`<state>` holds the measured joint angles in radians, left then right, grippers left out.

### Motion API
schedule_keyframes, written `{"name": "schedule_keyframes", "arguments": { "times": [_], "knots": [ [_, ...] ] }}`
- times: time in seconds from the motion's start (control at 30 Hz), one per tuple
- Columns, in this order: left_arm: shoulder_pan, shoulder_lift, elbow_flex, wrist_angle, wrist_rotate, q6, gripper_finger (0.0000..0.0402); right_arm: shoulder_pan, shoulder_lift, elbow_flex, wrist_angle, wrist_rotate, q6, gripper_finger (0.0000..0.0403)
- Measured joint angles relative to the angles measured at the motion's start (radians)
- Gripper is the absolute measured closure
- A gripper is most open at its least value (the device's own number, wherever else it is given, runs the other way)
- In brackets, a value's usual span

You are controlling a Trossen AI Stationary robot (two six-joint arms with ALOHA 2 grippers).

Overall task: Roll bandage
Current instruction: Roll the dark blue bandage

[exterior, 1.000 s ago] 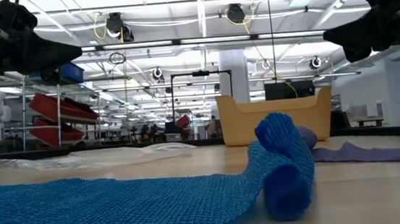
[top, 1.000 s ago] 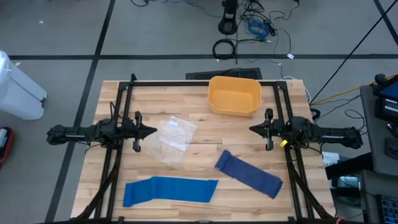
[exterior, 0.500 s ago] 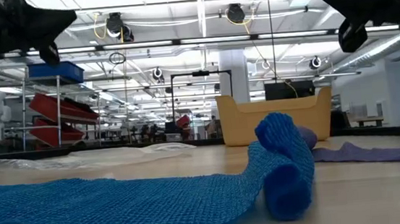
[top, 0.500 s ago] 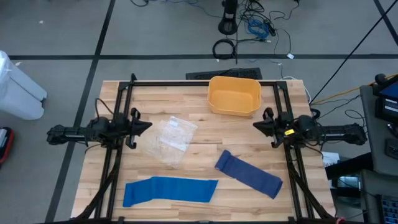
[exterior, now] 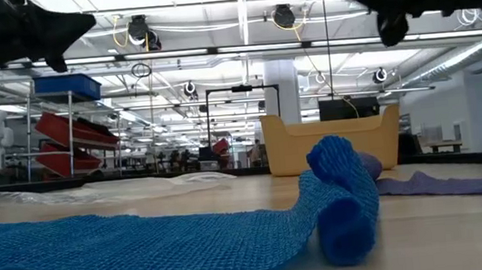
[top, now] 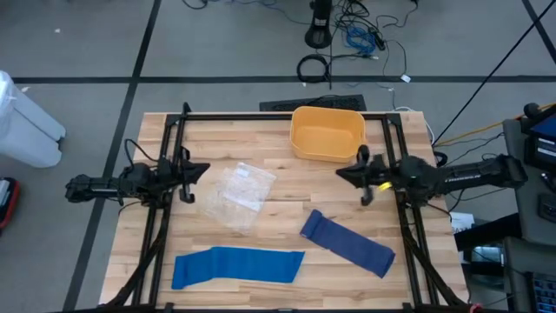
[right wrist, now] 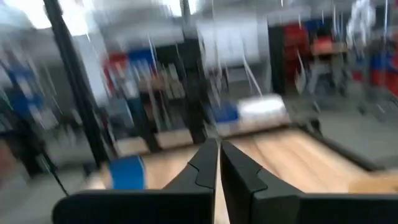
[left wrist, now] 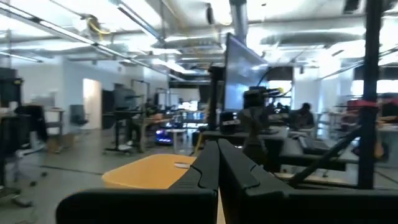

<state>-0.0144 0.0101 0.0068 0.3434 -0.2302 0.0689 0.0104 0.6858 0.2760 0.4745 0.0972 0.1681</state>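
With both end effectors, left and right, pressed together and empty above the counter, the bandage lies flat at its near edge: spread fingers first, then pinch one end squarely.

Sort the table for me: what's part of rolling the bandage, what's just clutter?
Job:
- bright blue knitted bandage, laid flat
- darker blue-purple bandage strip, possibly also one to roll

Lying about:
- yellow plastic tub
- crumpled clear plastic bag
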Motion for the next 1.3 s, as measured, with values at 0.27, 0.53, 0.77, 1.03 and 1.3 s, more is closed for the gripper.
{"name": "schedule_keyframes", "arguments": {
  "times": [0.27,0.53,0.77,1.03,1.3],
  "knots": [
    [0.000,0.009,0.000,-0.072,-0.155,-0.021,0.0401,-0.041,0.235,0.115,-0.367,-0.079,-0.105,0.0396],
    [0.000,0.121,0.000,-0.079,-0.167,-0.062,0.0401,-0.024,0.380,0.114,-0.407,-0.231,-0.045,0.0384],
    [0.000,0.258,0.000,-0.020,-0.104,-0.090,0.0401,0.038,0.499,0.115,-0.365,-0.231,-0.004,0.0297],
    [-0.001,0.475,0.000,0.139,-0.004,-0.159,0.0362,0.064,0.617,0.115,-0.235,-0.232,0.166,0.0248],
    [-0.010,0.701,0.000,0.309,0.081,-0.245,0.0317,0.077,0.701,0.116,-0.224,-0.230,0.249,0.0258]
  ]
}}
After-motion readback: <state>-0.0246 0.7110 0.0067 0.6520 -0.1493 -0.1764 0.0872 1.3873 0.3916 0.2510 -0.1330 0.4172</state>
